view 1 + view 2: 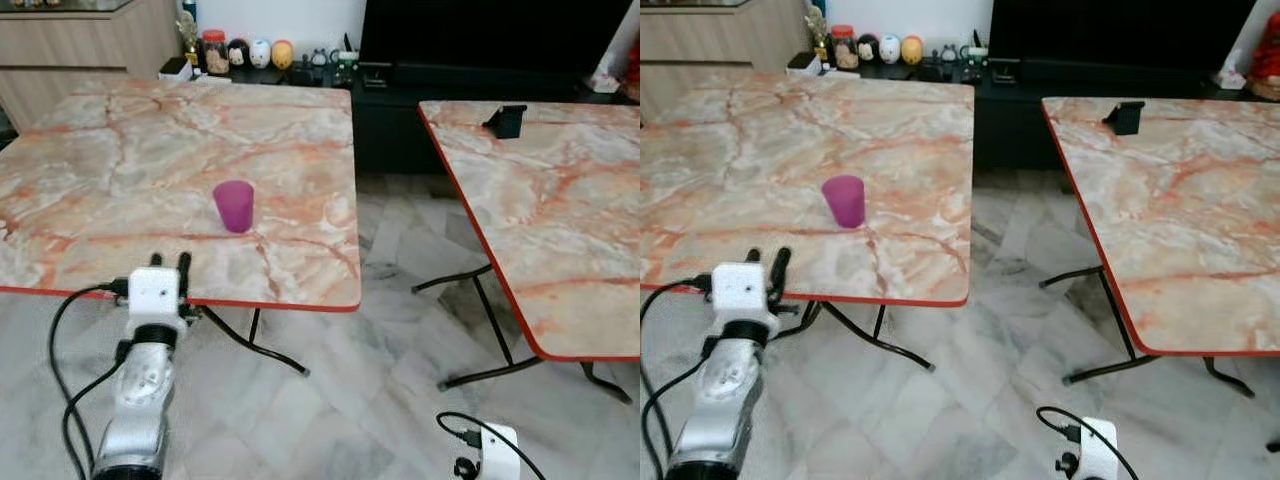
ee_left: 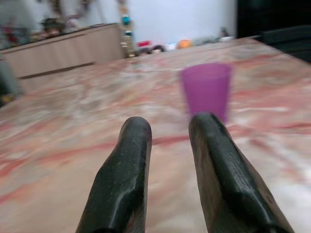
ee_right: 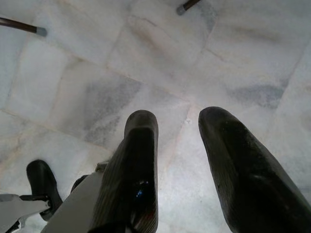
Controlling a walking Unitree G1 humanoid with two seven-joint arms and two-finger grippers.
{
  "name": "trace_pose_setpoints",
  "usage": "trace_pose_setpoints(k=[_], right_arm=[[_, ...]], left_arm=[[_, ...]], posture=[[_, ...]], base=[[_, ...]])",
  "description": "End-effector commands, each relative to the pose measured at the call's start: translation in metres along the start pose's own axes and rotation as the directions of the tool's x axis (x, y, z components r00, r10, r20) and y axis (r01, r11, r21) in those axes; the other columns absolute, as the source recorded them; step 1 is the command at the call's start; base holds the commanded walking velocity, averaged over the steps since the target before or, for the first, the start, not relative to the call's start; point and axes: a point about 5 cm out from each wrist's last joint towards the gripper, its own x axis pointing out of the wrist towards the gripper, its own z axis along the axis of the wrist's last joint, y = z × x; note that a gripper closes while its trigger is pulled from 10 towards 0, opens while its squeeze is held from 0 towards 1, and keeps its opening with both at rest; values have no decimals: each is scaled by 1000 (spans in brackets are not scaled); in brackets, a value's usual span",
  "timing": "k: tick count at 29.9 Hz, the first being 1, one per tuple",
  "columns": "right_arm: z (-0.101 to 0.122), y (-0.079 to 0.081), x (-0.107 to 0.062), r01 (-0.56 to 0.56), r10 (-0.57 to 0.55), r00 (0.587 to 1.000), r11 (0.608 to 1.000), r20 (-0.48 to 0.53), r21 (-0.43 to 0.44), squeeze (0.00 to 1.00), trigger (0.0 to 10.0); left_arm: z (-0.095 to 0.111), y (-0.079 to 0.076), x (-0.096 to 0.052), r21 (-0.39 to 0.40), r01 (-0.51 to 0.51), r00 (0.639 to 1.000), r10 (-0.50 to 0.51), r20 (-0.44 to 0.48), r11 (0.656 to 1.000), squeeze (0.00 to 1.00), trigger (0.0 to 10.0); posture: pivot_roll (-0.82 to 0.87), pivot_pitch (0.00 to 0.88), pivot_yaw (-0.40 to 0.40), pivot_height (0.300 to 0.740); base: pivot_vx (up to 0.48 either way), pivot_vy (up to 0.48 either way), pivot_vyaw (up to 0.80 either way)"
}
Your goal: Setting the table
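Nearest you, the right gripper (image 3: 180, 160) hangs idle over the pale marble-tile floor (image 1: 380, 400), fingers apart and holding nothing; its wrist unit is cut off at the lower frame edge of the head views.

Next, the left gripper (image 1: 170, 264) is moving above the red near edge of the left folding table (image 1: 100, 180), its two black fingers slightly apart and empty, pointing toward the cup. In the left wrist view the fingers (image 2: 127, 160) frame a gap narrower than the cup, so you would likely need to spread them before closing in.

The purple plastic cup (image 1: 234, 206) stands upright on the marbled tabletop, a little beyond the fingertips and slightly to their right, apart from them. Judge it light, stiff-walled and smooth: it may skid or tip if nudged at the rim. Take hold at mid-height, one finger on each side of the tapered wall, with a modest squeeze.

Whether the cup holds anything cannot be told; the wrist view is blurred and the head views do not look into it.

Farther off, a second folding table (image 1: 560, 220) on the right carries a small black object (image 1: 506, 120), possibly a phone stand. Beyond, a row of figurines (image 1: 250, 52) lines a dark low cabinet (image 1: 400, 120).
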Motion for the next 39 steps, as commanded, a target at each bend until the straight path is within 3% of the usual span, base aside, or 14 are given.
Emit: trace_pose_setpoints(k=[1,7,39], right_arm=[[-3,-1,-1,4,-4,1000,1000,-12,8,0,10000],[-3,0,0,3,-3,1000,1000,-11,12,0,10000],[-2,2,0,1,-1,1000,1000,-2,1,0,10000]], left_arm=[[2,-5,3,-10,14,1000,-15,-11,1000,0,10000],[4,-18,9,-40,48,999,-49,-12,998,0,10000],[18,-26,22,-44,90,996,-90,14,995,0,10000]], posture=[[119,0,-49,715],[113,0,-44,715],[112,0,-36,715]], base=[[0,0,0],[0,0,0],[0,246,0]])
